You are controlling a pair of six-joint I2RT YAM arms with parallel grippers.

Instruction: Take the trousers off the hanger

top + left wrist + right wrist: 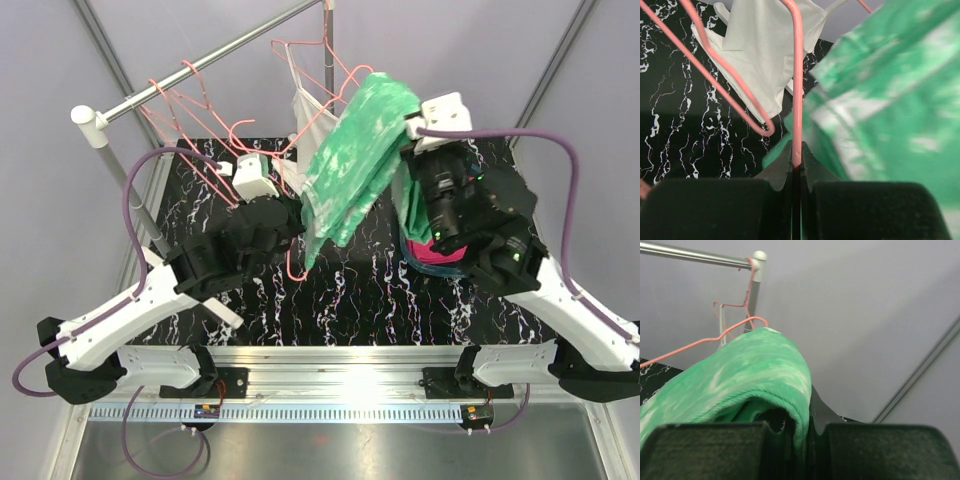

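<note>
The mottled green and white trousers (pixel 355 160) hang in the air over the table's middle, draped from my right gripper (pixel 412 128), which is shut on their top fold (pixel 765 370). My left gripper (pixel 290 222) is shut on the pink wire hanger (pixel 798 90), whose bar runs up beside the green cloth (pixel 890 100). A magenta-pink garment (pixel 440 255) lies in a blue basket under my right arm, mostly hidden. The black speckled trousers are not visible.
A white strappy tank top (pixel 308 115) hangs on a pink hanger from the silver rail (pixel 200 60). Several empty pink hangers (pixel 185 110) hang at the rail's left. The rail's post (pixel 328 30) stands at the back. The table (pixel 350 290) is black marbled.
</note>
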